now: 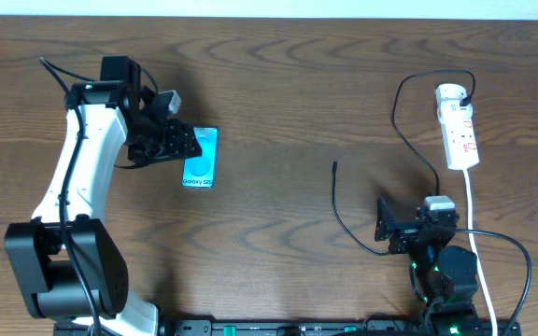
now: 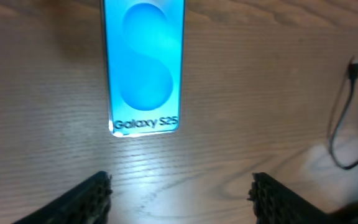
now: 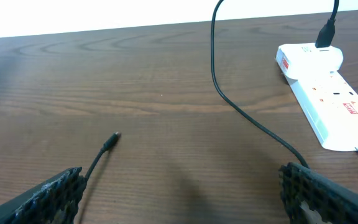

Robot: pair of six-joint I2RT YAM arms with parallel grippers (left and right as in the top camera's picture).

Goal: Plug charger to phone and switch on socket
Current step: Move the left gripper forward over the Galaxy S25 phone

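Observation:
The phone point(image 1: 201, 159) lies flat on the table with its teal "Galaxy S25" screen up; it fills the top of the left wrist view point(image 2: 145, 65). My left gripper point(image 1: 177, 143) is open above the table by the phone, its fingers point(image 2: 182, 190) empty. The charger, a thin black cable point(image 1: 344, 219), runs from the socket to its free plug tip point(image 1: 334, 166), also seen in the right wrist view point(image 3: 112, 139). The socket, a white power strip point(image 1: 459, 126), lies at the right point(image 3: 321, 87). My right gripper point(image 1: 388, 227) is open and empty point(image 3: 182, 186), near the cable.
The strip's white cord point(image 1: 474, 219) runs toward the front edge past my right arm's base. The charger cable also shows at the right edge of the left wrist view point(image 2: 344, 124). The wooden table point(image 1: 278, 84) meets a white wall at the back.

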